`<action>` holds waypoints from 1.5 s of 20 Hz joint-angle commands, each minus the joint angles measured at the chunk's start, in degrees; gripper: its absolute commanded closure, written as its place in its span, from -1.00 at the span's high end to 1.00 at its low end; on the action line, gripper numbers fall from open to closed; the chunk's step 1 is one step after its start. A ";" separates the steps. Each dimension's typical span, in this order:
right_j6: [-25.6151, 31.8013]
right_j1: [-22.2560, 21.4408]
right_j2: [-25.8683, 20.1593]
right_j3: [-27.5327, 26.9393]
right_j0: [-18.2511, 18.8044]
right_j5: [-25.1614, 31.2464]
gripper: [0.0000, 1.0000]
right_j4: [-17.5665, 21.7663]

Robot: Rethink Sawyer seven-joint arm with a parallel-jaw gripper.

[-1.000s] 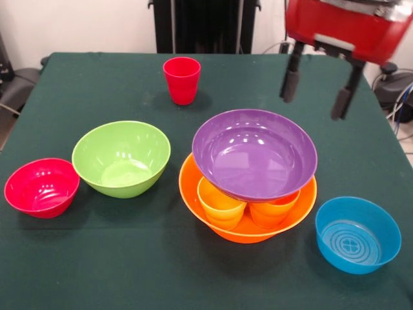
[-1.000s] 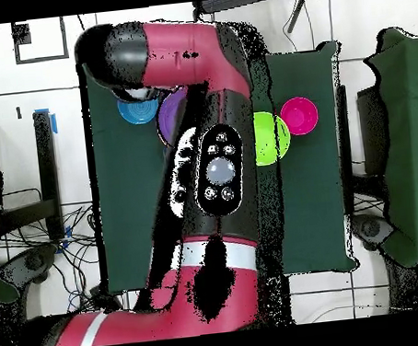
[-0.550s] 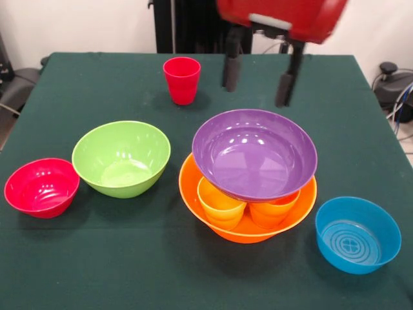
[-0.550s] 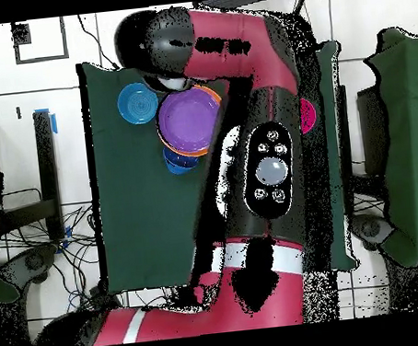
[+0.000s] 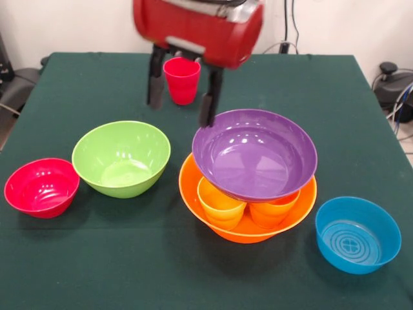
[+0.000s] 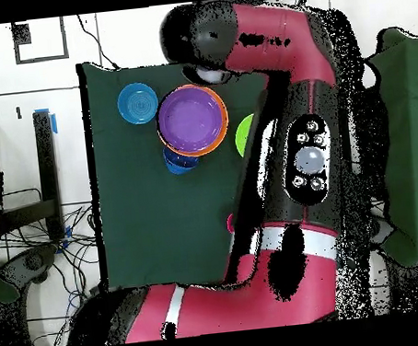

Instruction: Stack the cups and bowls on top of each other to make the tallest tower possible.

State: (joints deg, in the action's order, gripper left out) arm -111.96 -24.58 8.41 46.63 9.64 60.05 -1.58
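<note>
My gripper (image 5: pixel 181 97) hangs open and empty above the table's far middle, one finger either side of the red cup (image 5: pixel 182 79) as seen from the front; the cup stands upright behind it. The tower is a big orange bowl (image 5: pixel 193 194) holding an orange-yellow cup (image 5: pixel 221 203) and an orange cup (image 5: pixel 272 210), with the purple bowl (image 5: pixel 255 152) resting on them. From overhead, the purple bowl (image 6: pixel 192 119) covers most of the orange bowl (image 6: pixel 223 134). The arm hides the gripper there.
A lime green bowl (image 5: pixel 121 157) and a red bowl (image 5: pixel 41 187) sit left of the tower. A light blue bowl (image 5: pixel 357 234) sits at the near right. Overhead, a dark blue bowl (image 6: pixel 179 160) peeks out beside the tower, and the arm covers part of the green bowl (image 6: pixel 244 135).
In the front view the gripper has swept from the far right edge leftward to the red cup, staying open. Bowls and cups have not moved.
</note>
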 commanded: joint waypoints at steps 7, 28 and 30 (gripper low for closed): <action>21.38 7.42 -12.18 -4.39 3.62 3.41 1.00 4.82; 27.49 1.40 -12.89 2.71 6.46 6.19 1.00 4.78; 28.38 -1.17 -12.46 6.19 7.16 5.85 1.00 4.65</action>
State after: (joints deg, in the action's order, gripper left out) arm -103.38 -19.85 1.76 43.06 14.68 60.05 -0.09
